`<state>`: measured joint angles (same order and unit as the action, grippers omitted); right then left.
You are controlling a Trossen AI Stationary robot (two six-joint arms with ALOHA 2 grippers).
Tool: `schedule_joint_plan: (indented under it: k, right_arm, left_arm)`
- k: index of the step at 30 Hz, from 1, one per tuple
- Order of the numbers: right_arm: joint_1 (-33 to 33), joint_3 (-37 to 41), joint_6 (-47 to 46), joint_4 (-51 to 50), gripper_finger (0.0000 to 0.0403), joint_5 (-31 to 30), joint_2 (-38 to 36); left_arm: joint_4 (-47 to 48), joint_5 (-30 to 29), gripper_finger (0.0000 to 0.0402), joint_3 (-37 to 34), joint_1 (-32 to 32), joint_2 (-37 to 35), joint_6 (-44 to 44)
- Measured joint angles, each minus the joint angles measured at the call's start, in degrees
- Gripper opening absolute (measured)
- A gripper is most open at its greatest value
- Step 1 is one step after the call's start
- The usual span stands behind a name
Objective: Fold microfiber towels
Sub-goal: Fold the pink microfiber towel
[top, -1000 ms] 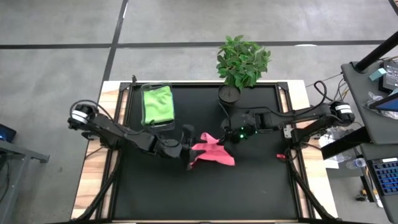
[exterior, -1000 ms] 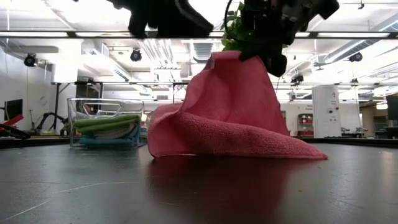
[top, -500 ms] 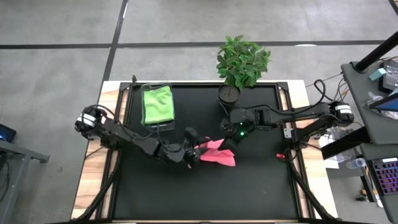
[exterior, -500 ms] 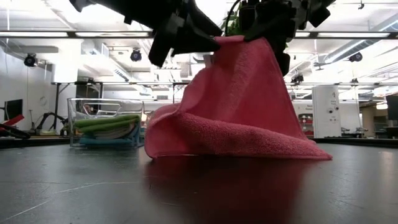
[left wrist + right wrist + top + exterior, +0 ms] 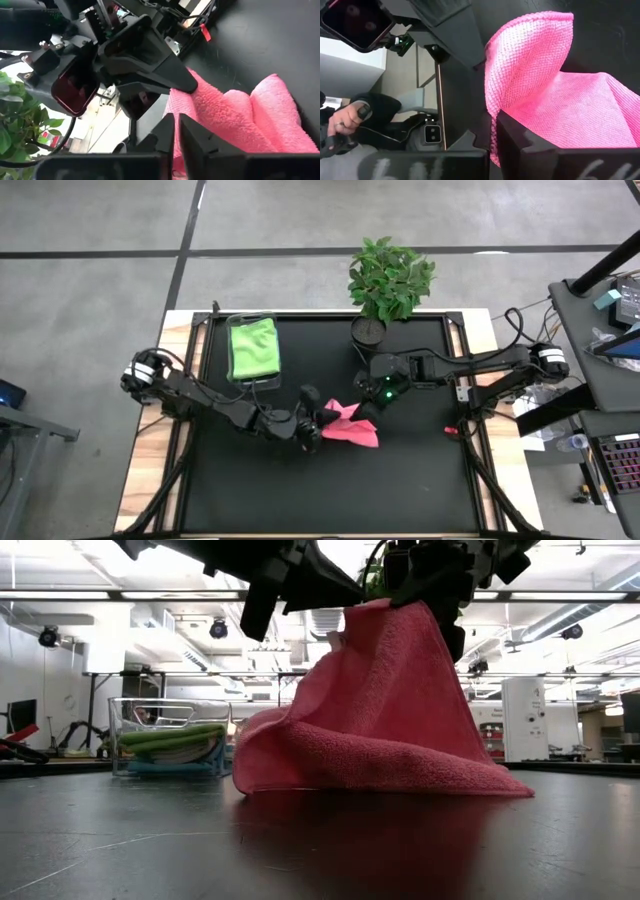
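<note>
We take the pink towel point(image 5: 350, 426) as our landmark: it lies near the middle of the black table point(image 5: 250, 490), one end spread flat on the surface and the other pulled up into a peak. The right gripper point(image 5: 362, 409) pinches that raised peak, its fingers point(image 5: 512, 132) clamped tight on the cloth edge, as the right wrist view shows with pink fabric caught between them. The right arm reaches in from the table's right side, stretched low and nearly straight toward the towel. The left gripper point(image 5: 322, 420) sits at the towel's other side, just beside the same lifted corner; its fingers point(image 5: 169, 131) are drawn nearly together with only a thin gap, and the towel edge runs into that gap, so we read it as gripping the cloth too. The left arm comes in from the table's left edge, bent at the elbow. Well behind the towel, a green towel point(image 5: 253, 347) rests in a clear bin point(image 5: 165, 735), and a potted plant point(image 5: 388, 280) stands at the far table edge.
</note>
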<state>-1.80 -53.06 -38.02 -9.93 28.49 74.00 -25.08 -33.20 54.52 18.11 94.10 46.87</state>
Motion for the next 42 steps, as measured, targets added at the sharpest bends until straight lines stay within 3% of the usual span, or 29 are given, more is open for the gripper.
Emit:
schedule_joint_plan:
  k: [2, 5, 16, 20, 26, 35, 42]
  right_arm:
    - [0.0, 0.02, -0.33, 0.02, 0.0008, 0.01, 0.0]
    - [0.0, 0.02, -1.55, 0.03, 0.0008, 0.02, 0.01]
    - [-0.09, 0.09, -6.34, 2.21, 0.0008, 1.93, 0.02]
    - [-0.09, 0.07, -6.34, 2.37, 0.0008, 1.95, 0.02]
    - [-0.09, -0.02, -6.34, 2.62, 0.0008, 1.95, 0.02]
    - [-0.11, -0.04, -5.51, 2.96, 0.0009, 1.87, 0.02]
    - [-0.43, -0.09, -1.54, 2.35, 0.0031, 1.49, 0.0]
  left_arm:
    - [-1.03, -0.06, 0.0012, 0.0, 0.0, 0.0, 0.03]
    - [-2.82, -0.12, 0.0044, 0.0, 0.27, -0.1, 0.03]
    - [-1.0, -1.7, 0.0229, 0.2, 0.38, 0.27, 0.07]
    - [-0.27, -1.95, 0.0244, -0.46, -0.19, 0.27, 0.04]
    - [-0.4, -2.44, 0.0201, 0.08, -0.52, 0.27, 0.07]
    - [-0.42, -2.77, 0.0014, 0.29, -0.66, 0.27, -0.37]
    - [0.9, -2.74, 0.0001, 2.26, 0.0, -0.08, -7.1]
